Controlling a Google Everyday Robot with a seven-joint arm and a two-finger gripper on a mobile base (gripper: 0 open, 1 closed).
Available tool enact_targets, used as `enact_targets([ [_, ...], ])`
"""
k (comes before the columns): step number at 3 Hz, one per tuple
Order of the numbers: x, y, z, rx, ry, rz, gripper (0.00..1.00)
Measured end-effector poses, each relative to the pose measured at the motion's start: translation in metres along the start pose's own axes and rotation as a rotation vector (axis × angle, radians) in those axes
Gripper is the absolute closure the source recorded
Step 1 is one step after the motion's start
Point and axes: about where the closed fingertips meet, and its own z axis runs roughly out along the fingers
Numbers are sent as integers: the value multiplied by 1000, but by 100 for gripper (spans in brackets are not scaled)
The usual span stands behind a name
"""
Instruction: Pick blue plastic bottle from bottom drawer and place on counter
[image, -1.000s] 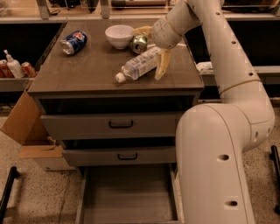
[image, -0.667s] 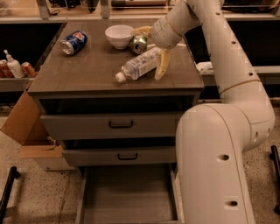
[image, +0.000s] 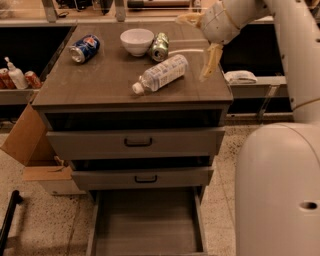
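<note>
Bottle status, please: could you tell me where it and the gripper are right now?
Gripper open, above right side of counter, off the bottle. Bottle on its side on counter. Can and bowl close behind it.

I note a clear, white-capped bottle (image: 161, 73) on the grey-brown desk (image: 100, 85), cream-yellow gripper (image: 192, 48) spread wide over its right edge.

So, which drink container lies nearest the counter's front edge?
The white-capped clear plastic bottle; the blue soda can and green can sit farther back. The gripper hovers beside its base.

1 view looks down (steeply) on the counter (image: 100, 85); gripper (image: 195, 47) upper right.
</note>
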Motion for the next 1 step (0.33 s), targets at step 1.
enact_targets([
  [1,1,-3,1,13,1,1,0],
])
